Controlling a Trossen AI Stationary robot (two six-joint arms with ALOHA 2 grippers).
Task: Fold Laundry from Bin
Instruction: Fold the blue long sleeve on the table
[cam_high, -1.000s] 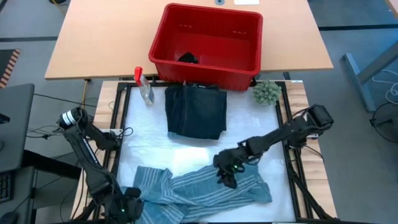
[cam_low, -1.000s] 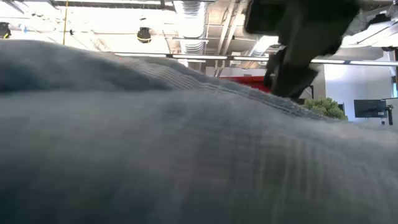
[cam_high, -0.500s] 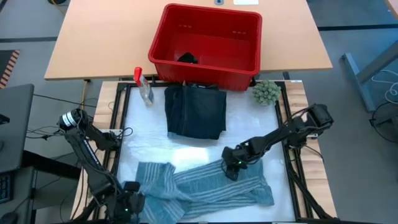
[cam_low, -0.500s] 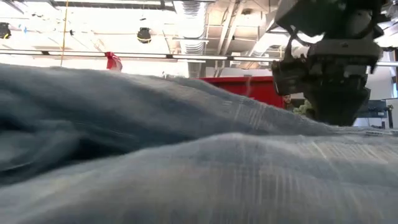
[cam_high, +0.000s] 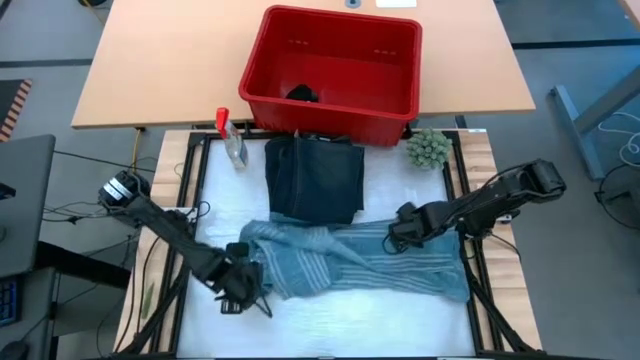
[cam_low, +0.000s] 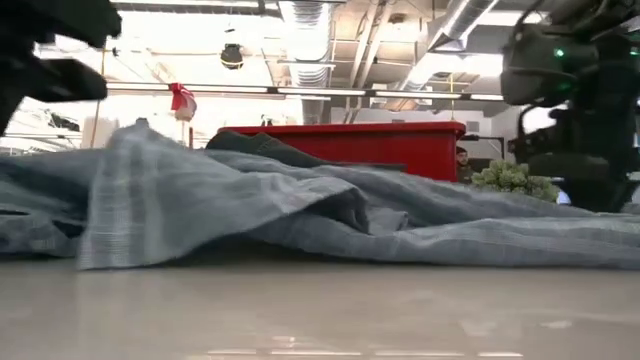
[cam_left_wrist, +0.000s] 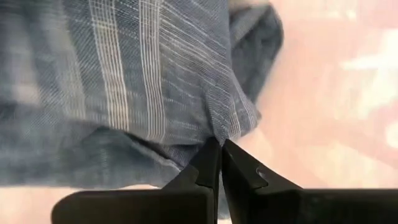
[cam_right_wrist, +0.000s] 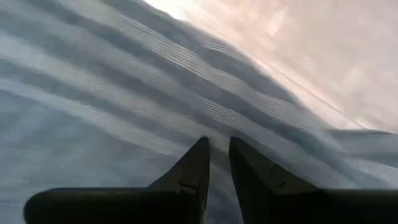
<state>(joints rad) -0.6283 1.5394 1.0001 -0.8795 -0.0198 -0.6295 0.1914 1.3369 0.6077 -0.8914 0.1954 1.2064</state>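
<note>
A faded grey-blue garment (cam_high: 355, 262), a thin woven cloth with pale stripes running along it, lies crumpled in soft folds across the front of the white-topped table (cam_high: 330, 318), stretched between the two arms; in the low view it rises in rumpled ridges above the glossy surface; behind it a dark navy garment (cam_high: 316, 178) rests folded into a neat rectangle, its far edge just beside the red bin (cam_high: 333, 66); the bin is a smooth, bright plastic tub with a thick rim and tapered walls, standing on the tan wooden table behind, and a small black piece of laundry (cam_high: 302, 94) lies on its floor; no writing can be read on any of them; the left end effector (cam_high: 243, 285) sits low at the striped garment's left end, its two dark pointed fingers pressed together and pinching a corner of the cloth, as the left wrist view shows; the right end effector (cam_high: 402, 226) is down on the same garment's right part, its fingers (cam_right_wrist: 198, 163) standing a narrow gap apart over the striped weave, and whether cloth is caught between them cannot be told; a green succulent-like plant sits beside the bin's right corner; a clear spray bottle (cam_high: 232, 140) with a red top stands near its left corner.
</note>
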